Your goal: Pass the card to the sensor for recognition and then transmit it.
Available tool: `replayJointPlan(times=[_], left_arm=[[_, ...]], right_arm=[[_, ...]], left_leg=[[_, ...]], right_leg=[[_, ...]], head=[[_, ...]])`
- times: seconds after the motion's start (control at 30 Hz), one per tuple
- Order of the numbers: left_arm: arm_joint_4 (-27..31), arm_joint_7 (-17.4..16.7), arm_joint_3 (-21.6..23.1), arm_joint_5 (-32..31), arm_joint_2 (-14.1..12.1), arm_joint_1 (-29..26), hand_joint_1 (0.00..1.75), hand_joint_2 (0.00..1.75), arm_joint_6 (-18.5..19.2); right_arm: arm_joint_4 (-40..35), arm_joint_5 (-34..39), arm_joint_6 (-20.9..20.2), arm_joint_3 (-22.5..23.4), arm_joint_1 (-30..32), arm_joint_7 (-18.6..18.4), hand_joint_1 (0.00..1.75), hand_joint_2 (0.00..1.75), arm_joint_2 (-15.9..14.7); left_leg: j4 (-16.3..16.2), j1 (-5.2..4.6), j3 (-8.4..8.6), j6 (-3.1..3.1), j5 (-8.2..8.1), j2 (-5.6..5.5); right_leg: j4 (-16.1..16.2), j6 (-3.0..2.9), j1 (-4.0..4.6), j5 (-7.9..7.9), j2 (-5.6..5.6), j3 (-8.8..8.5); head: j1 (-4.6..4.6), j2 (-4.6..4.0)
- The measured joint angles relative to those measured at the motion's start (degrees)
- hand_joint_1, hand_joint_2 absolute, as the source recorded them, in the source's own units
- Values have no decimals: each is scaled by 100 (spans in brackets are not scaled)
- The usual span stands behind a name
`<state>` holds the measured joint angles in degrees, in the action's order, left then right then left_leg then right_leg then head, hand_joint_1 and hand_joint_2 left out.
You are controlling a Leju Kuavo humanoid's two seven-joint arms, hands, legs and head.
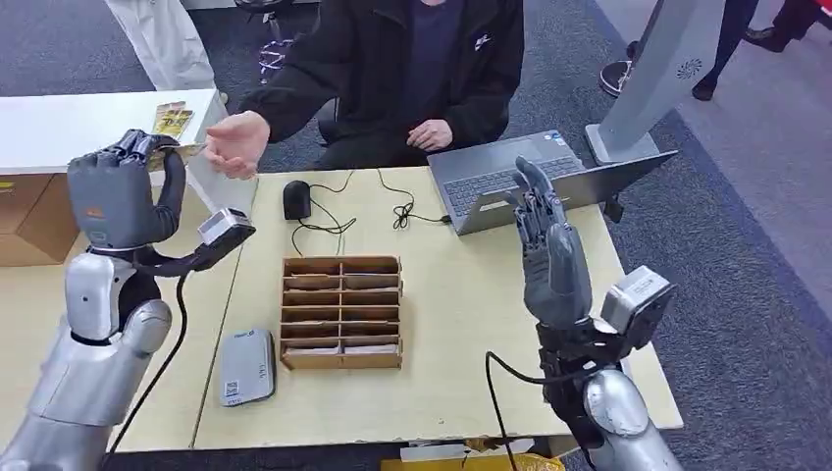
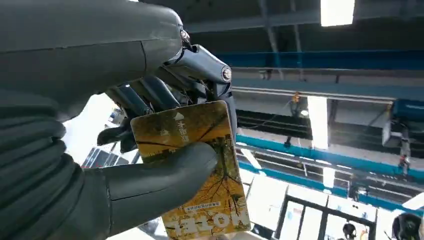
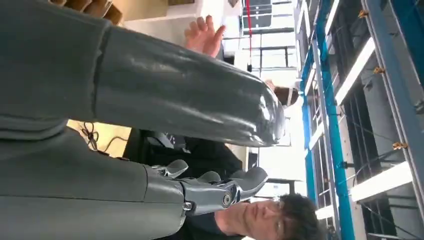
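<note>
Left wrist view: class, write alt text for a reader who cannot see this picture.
The robot's left hand pinches a yellow hotel card between its thick grey thumb and darker fingers. Behind it are ceiling lights and blue beams.

glossy card [image 2: 200, 165], matt wooden table [image 1: 461, 324]
</note>
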<state>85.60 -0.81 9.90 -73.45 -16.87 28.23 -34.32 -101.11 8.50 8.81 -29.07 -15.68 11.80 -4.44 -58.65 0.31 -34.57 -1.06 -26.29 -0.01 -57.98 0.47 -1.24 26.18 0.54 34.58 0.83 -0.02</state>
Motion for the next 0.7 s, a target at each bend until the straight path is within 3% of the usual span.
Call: replayJointPlan(times=[0.23, 0.57, 0.6, 0.63, 0.7], left_arm=[[-621, -140, 569, -711, -232, 604, 175, 175, 414], [-1056, -293, 1159, -1043, -326, 1060, 175, 175, 650], [-1083, -306, 1192, -1061, -328, 1086, 140, 175, 652], [-1100, -332, 1218, -1076, -328, 1102, 0, 175, 652], [-1131, -361, 1273, -1100, -328, 1119, 0, 175, 639]], right_arm=[[7, 42, -146, -9, -4, 28, 0, 0, 0], [7, 59, -223, -9, -3, 26, 0, 0, 0], [7, 59, -227, -9, -3, 28, 0, 0, 0], [7, 61, -229, -9, 0, 37, 0, 0, 0], [7, 63, -245, -9, 7, 46, 0, 0, 0]], left_leg=[[0, 0, 0, 0, 0, 0], [0, 0, 0, 0, 0, 1], [0, 0, 0, 0, 0, 1], [0, 0, 0, 0, 0, 2], [0, 0, 0, 0, 0, 2]], right_leg=[[-1, 0, 0, 0, 1, 0], [-1, 0, 0, 0, 2, 0], [-1, 0, 0, 0, 2, 1], [-1, 0, 0, 0, 3, 1], [-1, 0, 0, 0, 3, 1]], head=[[0, 0], [0, 0], [0, 0], [0, 0], [0, 0]])
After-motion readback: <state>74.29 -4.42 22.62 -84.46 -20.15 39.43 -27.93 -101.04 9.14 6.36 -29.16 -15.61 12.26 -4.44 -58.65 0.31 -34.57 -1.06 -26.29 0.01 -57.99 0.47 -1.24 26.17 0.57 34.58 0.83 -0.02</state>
